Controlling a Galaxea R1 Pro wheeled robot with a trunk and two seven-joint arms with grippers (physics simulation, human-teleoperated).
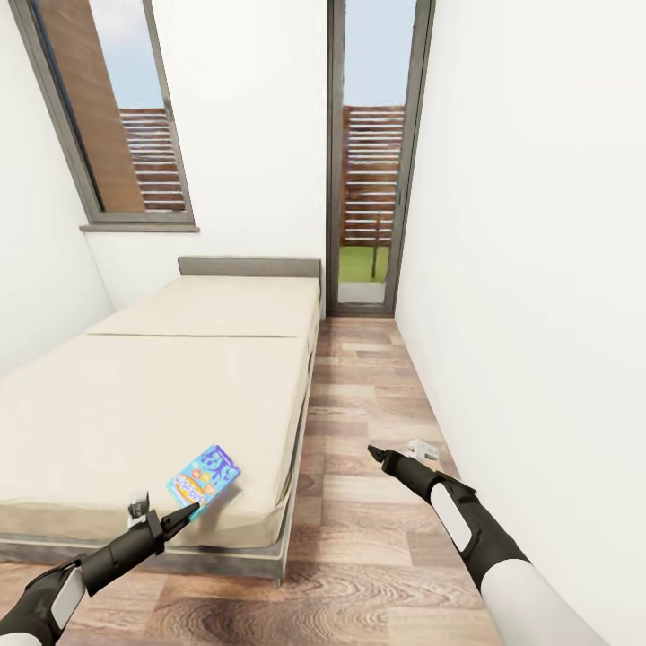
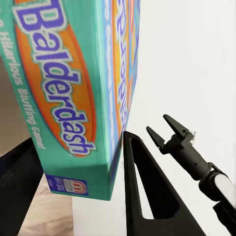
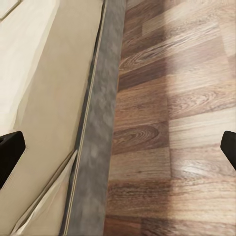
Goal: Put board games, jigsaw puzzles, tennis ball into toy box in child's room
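Head view is showing the left claw (image 1: 184, 514) gripping a board game (image 1: 204, 478) just above the bed (image 1: 152, 395) corner, the right claw (image 1: 379, 454) hanging empty over the floor (image 1: 359, 502). Left wrist view is showing the box clamped between its fingers (image 2: 147, 196); right wrist view is showing fingertips (image 3: 10, 152) spread wide, so one game is picked up but not yet boxed.

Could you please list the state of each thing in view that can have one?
Board game: gripped at its edge, over the bed's near corner.
Left gripper: shut on the board game.
Right gripper: open, holding nothing, above the floor.
Bed: made.
Glass door: closed.
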